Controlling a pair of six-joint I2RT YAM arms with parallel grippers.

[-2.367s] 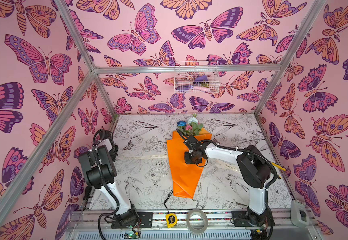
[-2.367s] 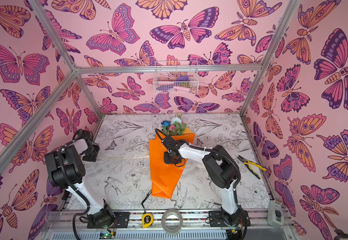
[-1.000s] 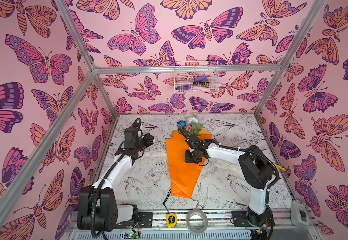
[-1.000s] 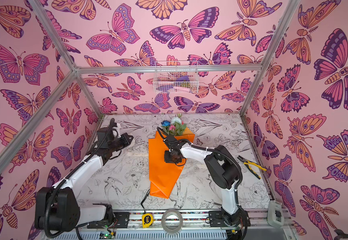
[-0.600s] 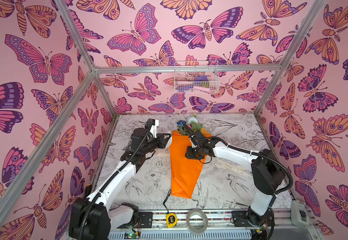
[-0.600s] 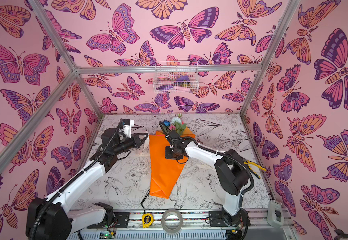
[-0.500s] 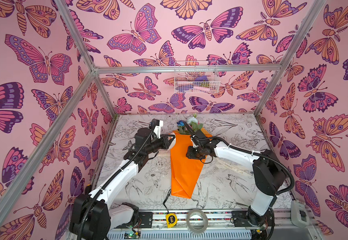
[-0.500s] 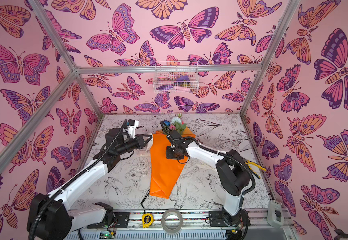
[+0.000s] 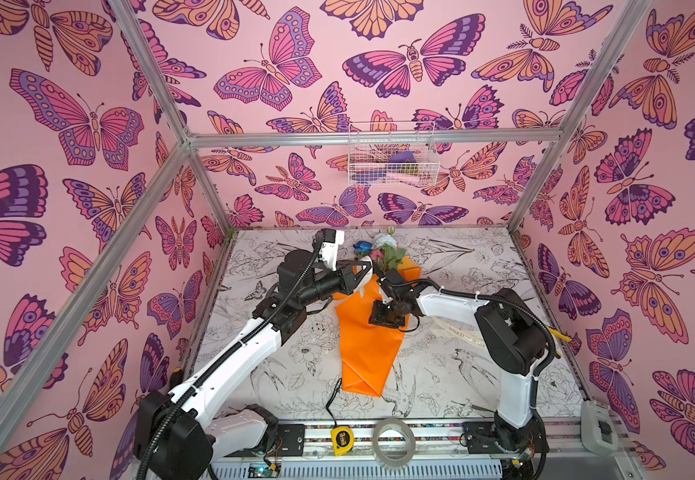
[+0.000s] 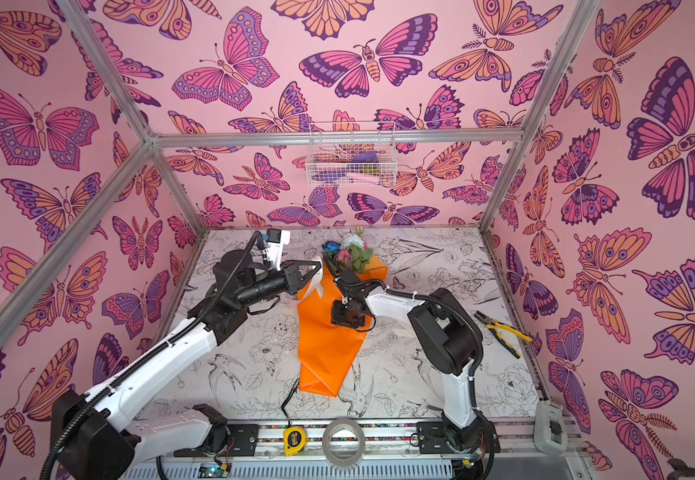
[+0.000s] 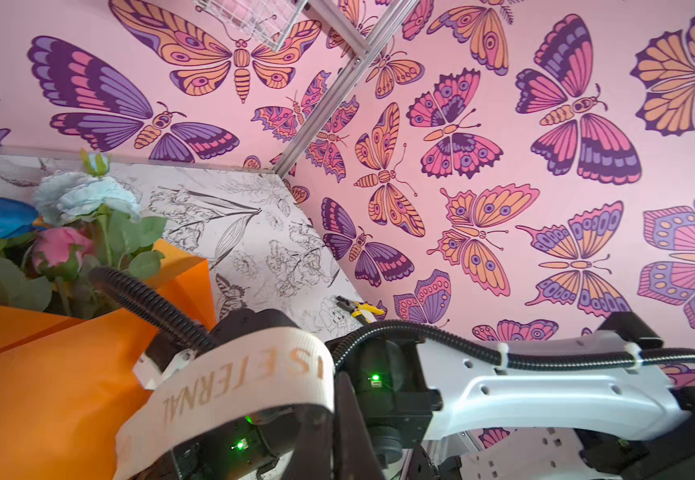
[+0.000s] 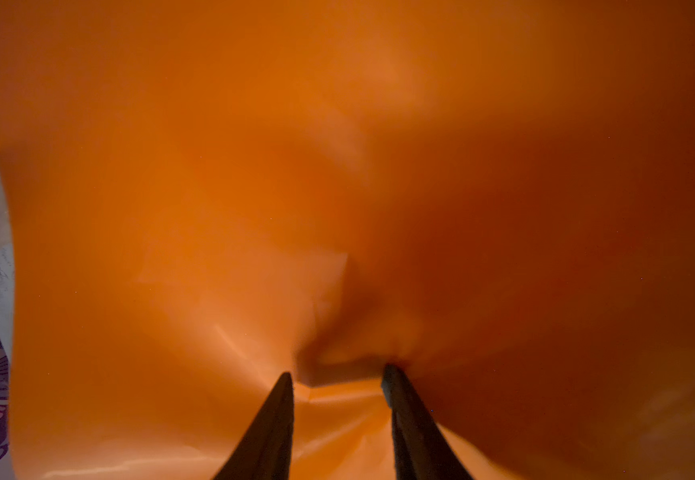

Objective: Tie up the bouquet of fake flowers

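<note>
The bouquet of fake flowers (image 9: 368, 345) lies along the middle of the table (image 9: 279, 374). Its blooms point to the far side and the folded tip of the orange wrap points toward the near edge. I can pick out a blue head (image 9: 363, 247), a white one (image 9: 383, 240) and a pink one (image 9: 377, 254) over green leaves at the open mouth of the paper.

The right gripper (image 9: 384, 320) reaches in from the right and bears down on the middle of the wrap. In its wrist view my fingers (image 12: 283, 399) stand a narrow gap apart, their tips dug into the paper with a puckered ridge pinched between them, so I read it as clamped on the bundle.

The left gripper (image 9: 364, 272) comes in from the left and sits at the far-left edge of the wrap, just beside the leaves. Its jaws are closed, and a cream ribbon (image 11: 254, 374) with printed lettering seems caught in them, arcing close past the wrist camera. More of that ribbon lies flat on the table to the right of the bouquet, under the right arm.

Along the near rail sit a yellow tape measure (image 9: 340, 436) and a roll of clear tape (image 9: 374, 440). Yellow-handled pliers (image 10: 499, 330) rest by the right wall, and a wire basket (image 9: 391, 156) hangs on the far wall.
</note>
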